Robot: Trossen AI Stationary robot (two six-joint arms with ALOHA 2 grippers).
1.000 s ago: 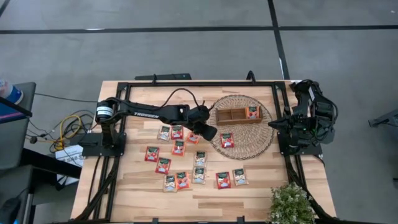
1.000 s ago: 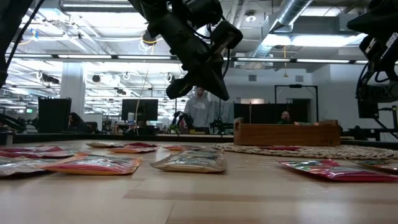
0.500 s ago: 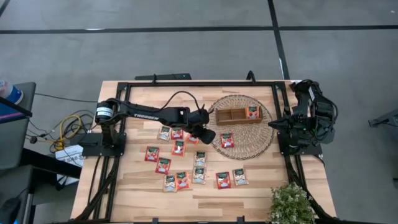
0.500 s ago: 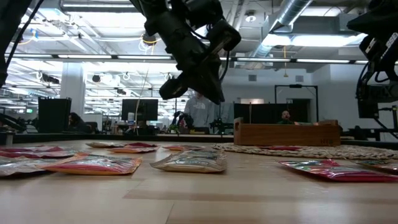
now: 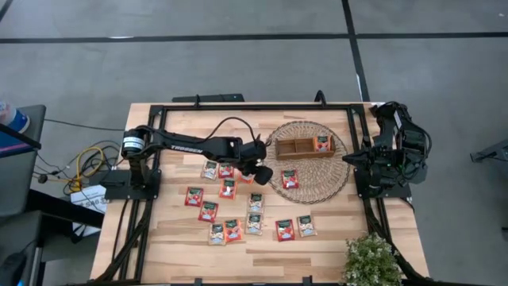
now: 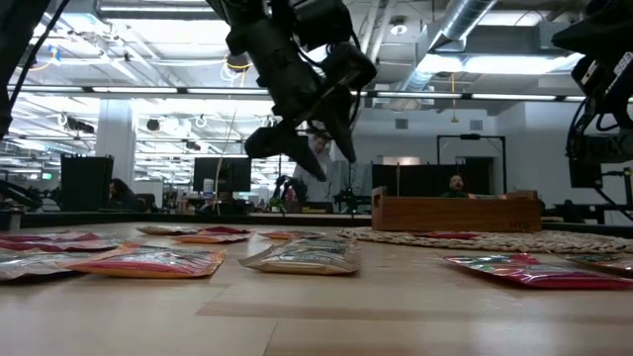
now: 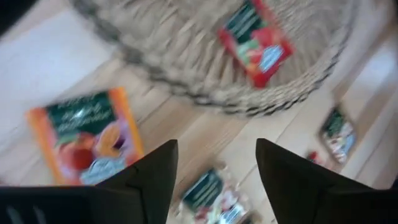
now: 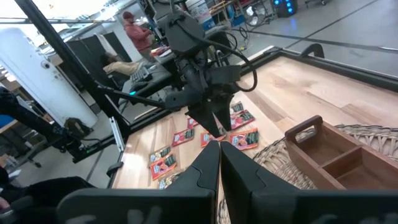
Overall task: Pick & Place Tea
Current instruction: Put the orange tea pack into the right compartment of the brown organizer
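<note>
Several red and pale tea sachets (image 5: pixel 230 208) lie flat on the wooden table. One orange sachet (image 5: pixel 321 143) sits in the right compartment of the wooden tray (image 5: pixel 294 148). A red one lies on the round wicker mat (image 5: pixel 317 181) under the tray. My left gripper (image 5: pixel 260 171) hovers open above the table at the mat's left edge, slanting down, with nothing between its fingers (image 7: pixel 217 149). An orange sachet (image 7: pixel 87 146) lies on the wood just beside one finger. My right gripper (image 8: pixel 219 152) is shut at the table's right edge.
A potted plant (image 5: pixel 371 260) stands at the near right corner. Black frame rails (image 5: pixel 254 107) run along the table's edges. Cables (image 5: pixel 87 163) lie off the table's left side. People sit in the room behind (image 6: pixel 455 185).
My left gripper has opened from shut, its fingers spreading wide in the low view. It has also tipped a little further downward while staying over the same spot beside the mat. No sachet has moved.
</note>
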